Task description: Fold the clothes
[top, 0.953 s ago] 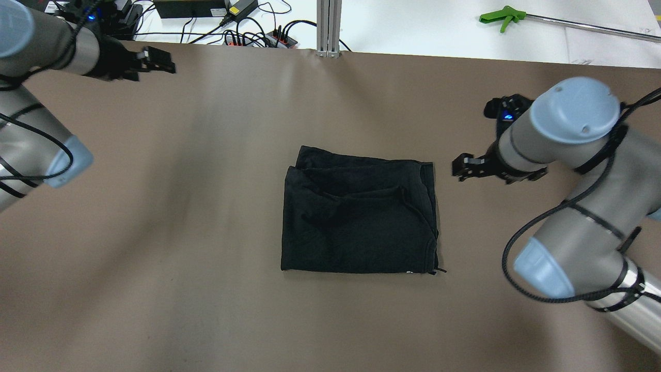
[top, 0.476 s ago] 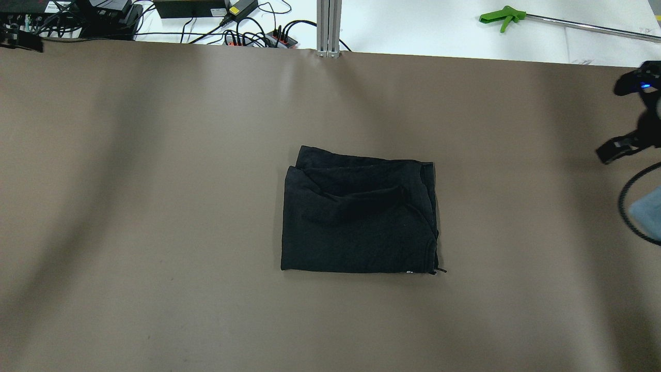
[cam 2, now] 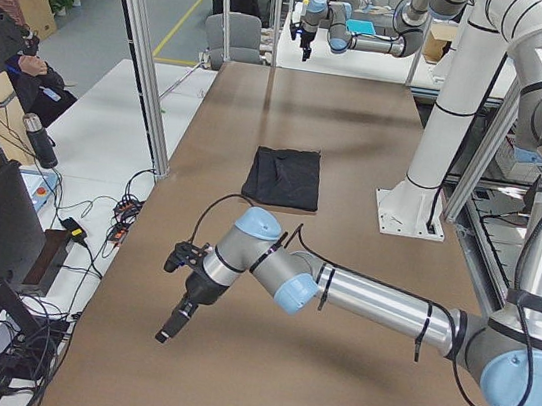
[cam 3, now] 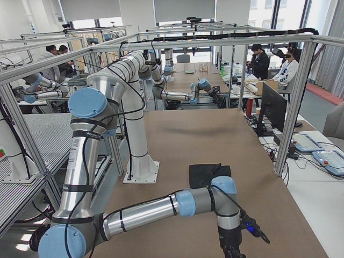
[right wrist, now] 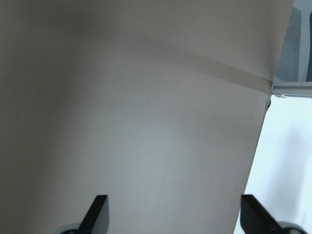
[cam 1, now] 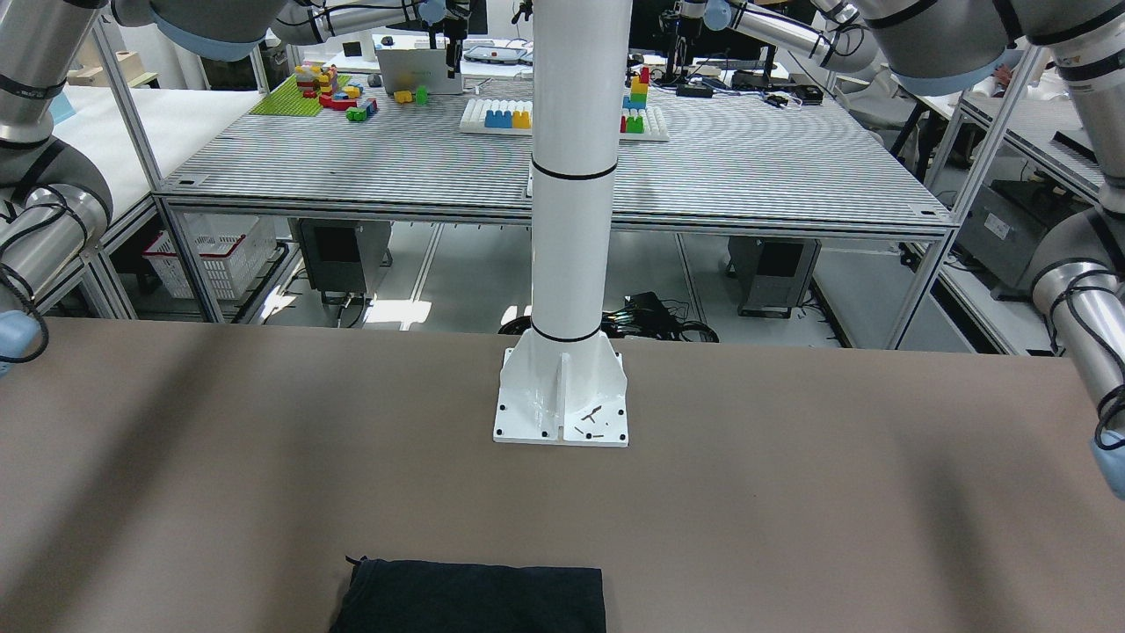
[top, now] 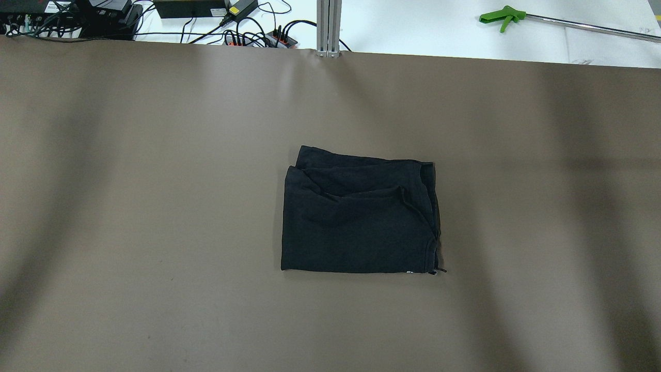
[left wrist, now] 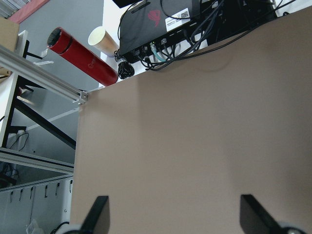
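**Jaws.** In the left wrist view the left gripper (left wrist: 170, 214) has its fingertips spread wide, with bare brown table (left wrist: 195, 122) between them. The right gripper (right wrist: 170, 214) is likewise spread wide and empty. The garment shows in neither wrist view.

**Arm pose.**
- In the exterior left view the left arm (cam 2: 358, 301) is stretched out high above the table. Its wrist is bent down and the gripper points toward the frame's lower left, near the table's edge.
- In the exterior right view the right arm (cam 3: 150, 209) reaches across the foreground. Its wrist is turned down at the bottom edge of the frame.

**Garment.** The black garment (top: 356, 222) lies at mid-table, centre of the overhead frame, as a layered rectangle with stepped edges along its top and right sides. Its long axis runs left to right in that frame.

**Key relation.**
- The garment sits between the two arms, well apart from both grippers, which are out of the overhead frame.
- Neither arm is evidently the nearer.
- Any further fold would call for a long reach inward toward the centre.
- The fold appears largely done.

**Far side.** The white pillar (cam 1: 571, 176) stands beyond the garment in the front-facing view.
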